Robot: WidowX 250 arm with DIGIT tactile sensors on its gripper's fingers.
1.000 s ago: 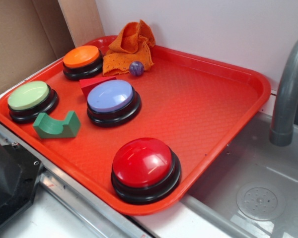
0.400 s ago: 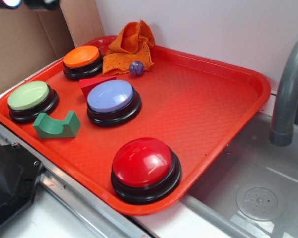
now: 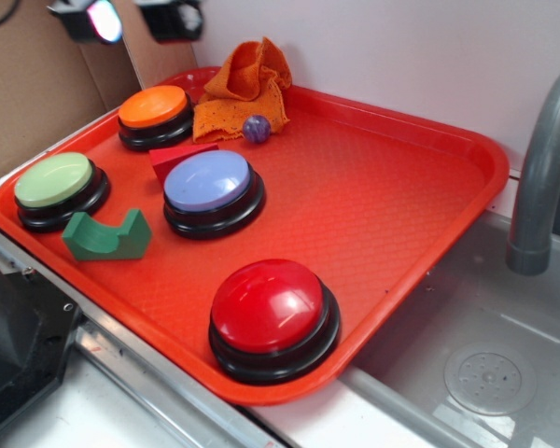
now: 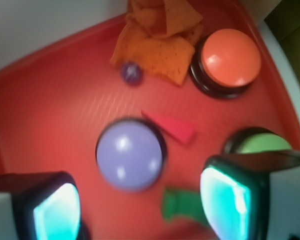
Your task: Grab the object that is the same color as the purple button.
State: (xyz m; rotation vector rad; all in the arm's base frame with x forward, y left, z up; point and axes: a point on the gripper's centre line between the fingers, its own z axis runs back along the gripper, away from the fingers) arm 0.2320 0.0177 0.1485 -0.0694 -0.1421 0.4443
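Observation:
The object, a small shiny dark-purple ball (image 3: 256, 129) (image 4: 131, 73), rests on the red tray (image 3: 383, 196) right beside an orange cloth (image 3: 243, 89) (image 4: 160, 37). The purple button (image 3: 212, 189) (image 4: 130, 154), a lavender dome on a black base, sits mid-tray. My gripper (image 3: 135, 19) (image 4: 140, 210) hangs high over the tray's far left corner, open, nothing between its fingers (image 4: 225, 197). It is well above and apart from the ball.
Orange button (image 3: 155, 116), green button (image 3: 58, 189) and red button (image 3: 273, 317) stand on the tray. A red wedge (image 3: 180, 159) and a green arch block (image 3: 106, 236) lie near the lavender button. A grey faucet (image 3: 541, 168) and sink (image 3: 485, 373) are at right.
My gripper has come into the exterior view at the top left, moving rightward and lower. Nothing on the tray has moved.

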